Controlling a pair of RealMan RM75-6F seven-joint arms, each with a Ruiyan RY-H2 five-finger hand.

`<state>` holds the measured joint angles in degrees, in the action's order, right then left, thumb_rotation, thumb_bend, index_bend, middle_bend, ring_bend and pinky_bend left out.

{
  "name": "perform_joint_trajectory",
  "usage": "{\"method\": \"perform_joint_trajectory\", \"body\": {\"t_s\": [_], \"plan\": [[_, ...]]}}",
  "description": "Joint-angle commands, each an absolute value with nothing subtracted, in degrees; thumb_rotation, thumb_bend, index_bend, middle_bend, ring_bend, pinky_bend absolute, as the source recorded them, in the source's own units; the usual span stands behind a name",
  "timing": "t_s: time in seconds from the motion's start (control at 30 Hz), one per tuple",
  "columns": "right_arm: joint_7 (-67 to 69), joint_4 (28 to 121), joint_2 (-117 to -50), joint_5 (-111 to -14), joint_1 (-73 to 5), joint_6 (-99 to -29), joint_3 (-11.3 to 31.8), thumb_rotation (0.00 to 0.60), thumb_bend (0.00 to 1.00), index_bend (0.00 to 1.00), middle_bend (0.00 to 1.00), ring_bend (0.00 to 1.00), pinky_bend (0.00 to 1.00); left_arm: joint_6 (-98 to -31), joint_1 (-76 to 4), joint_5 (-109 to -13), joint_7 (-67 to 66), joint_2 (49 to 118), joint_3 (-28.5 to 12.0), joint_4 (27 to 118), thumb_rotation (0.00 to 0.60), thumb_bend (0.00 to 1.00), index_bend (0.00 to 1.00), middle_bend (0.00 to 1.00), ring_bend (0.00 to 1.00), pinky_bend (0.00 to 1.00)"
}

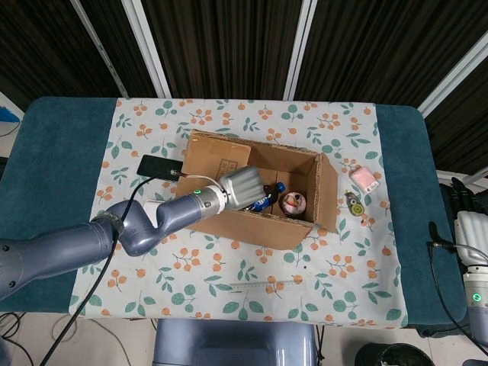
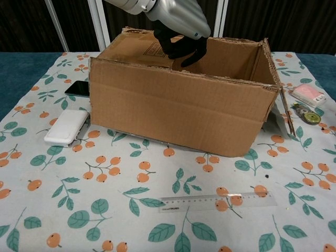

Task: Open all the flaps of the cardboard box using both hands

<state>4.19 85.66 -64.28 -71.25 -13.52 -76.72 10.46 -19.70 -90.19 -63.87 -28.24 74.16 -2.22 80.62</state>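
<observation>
The cardboard box (image 1: 263, 229) (image 2: 178, 113) stands mid-table with its top showing. Its left flap (image 1: 221, 164) (image 2: 137, 48), printed with a label, slopes down into the box. The right flap (image 1: 329, 191) (image 2: 282, 107) is folded outward. My left hand (image 1: 244, 187) (image 2: 178, 23) hovers above the box's left half, its dark fingers (image 2: 181, 50) bent downward over the rim with nothing between them. A blue bottle (image 1: 268, 197) and a round toy (image 1: 293, 202) lie inside. My right hand (image 1: 467, 210) hangs off the table's right edge, holding nothing.
A black phone (image 1: 158, 165) (image 2: 77, 88) and a white pack (image 2: 67, 126) lie left of the box. A clear ruler (image 1: 252, 287) (image 2: 218, 202) lies in front. A pink item (image 1: 364, 179) (image 2: 310, 95) and a round tape measure (image 1: 354, 204) (image 2: 307, 115) sit to the right.
</observation>
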Motion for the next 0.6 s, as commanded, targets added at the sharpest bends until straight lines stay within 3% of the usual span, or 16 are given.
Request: {"method": "perform_joint_trajectory", "body": {"t_s": [0.03,0.37,0.6], "plan": [[4.2,85.7,-64.3,-71.3,-13.4,-76.7,10.6,0.6,0.48,0.13,0.0,0.09,0.24,-20.2,-90.3,-63.4,-28.4,73.6,-1.7,81.2,0.6,0.97,0.46,0.57,0.46,0.52],[4.6,85.9,-64.4,-71.7,-13.2,-76.8,11.0,0.6,0.49,0.14,0.0,0.09,0.24,-21.7,-90.3,-62.2,-28.9,73.5,0.6,82.4,0.6,0.97,0.47,0.57,0.46,0.52],[4.8,85.7,-64.5,-71.8,-13.0,-76.8,11.3,0.6,0.5,0.14,0.0,0.09,0.24,-22.2,-90.7,-61.9,-29.5,72.9,1.6,83.2,0.6,0.99,0.52,0.63,0.53,0.56]]}}
